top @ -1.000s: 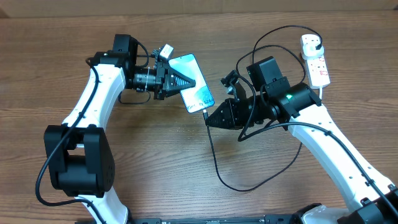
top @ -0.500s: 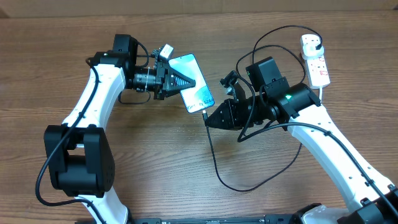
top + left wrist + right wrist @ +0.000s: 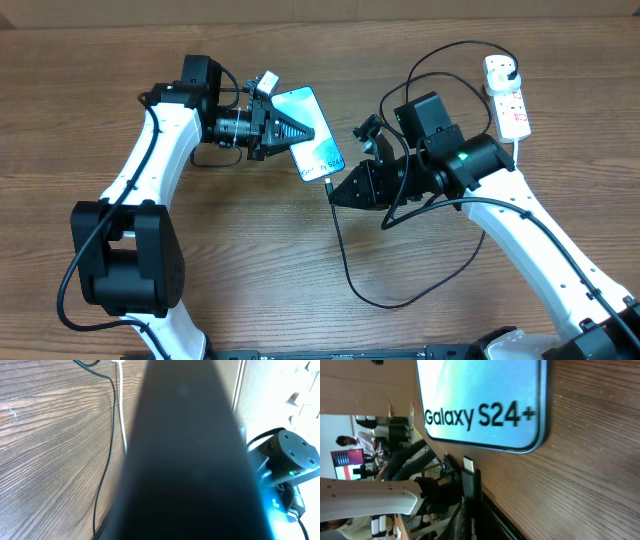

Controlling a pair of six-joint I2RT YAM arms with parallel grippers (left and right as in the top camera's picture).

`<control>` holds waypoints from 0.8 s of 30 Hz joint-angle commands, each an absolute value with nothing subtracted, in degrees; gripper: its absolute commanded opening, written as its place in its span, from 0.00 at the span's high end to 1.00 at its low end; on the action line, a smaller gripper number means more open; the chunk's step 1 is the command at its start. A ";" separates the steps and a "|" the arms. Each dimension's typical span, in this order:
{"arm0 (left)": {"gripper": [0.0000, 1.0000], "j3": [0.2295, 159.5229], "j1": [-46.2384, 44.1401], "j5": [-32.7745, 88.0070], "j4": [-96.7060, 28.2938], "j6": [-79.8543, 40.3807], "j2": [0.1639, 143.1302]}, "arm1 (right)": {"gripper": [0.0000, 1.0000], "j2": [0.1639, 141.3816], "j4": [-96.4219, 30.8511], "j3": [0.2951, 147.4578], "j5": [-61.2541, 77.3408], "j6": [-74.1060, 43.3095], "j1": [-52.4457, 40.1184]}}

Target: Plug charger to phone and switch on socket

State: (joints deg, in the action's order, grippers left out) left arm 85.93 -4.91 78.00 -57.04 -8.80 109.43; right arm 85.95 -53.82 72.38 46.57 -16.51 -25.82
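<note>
Wooden counter [image 3: 250,260] carries the charger [image 3: 345,250], limp cable looped nearest. The right end effector [image 3: 334,193] is clamped on its stiff connector tip [image 3: 469,463], probably the only firm hold, just beside the phone [image 3: 320,152]. That slick phone is held up by the left end effector [image 3: 310,132], fingers together. The socket [image 3: 508,100] lies farthest.

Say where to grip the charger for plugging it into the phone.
Grip the charger on its rigid connector body, just behind the metal tip, coming from the side opposite the phone: the tip points at the phone's short bottom edge, and the cable behind loops slack. The right pincer is shut there now.
</note>
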 commanded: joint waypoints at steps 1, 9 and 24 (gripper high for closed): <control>0.96 86.35 -5.28 80.90 -56.77 -7.68 108.99 | 0.96 84.93 -53.01 74.00 47.44 -16.53 -26.72; 0.96 86.35 -5.28 81.06 -57.01 -7.66 108.99 | 0.96 84.93 -52.75 74.00 47.16 -16.53 -26.61; 0.96 86.35 -5.28 81.08 -56.99 -7.68 108.99 | 0.96 84.93 -52.82 74.00 44.80 -16.53 -26.61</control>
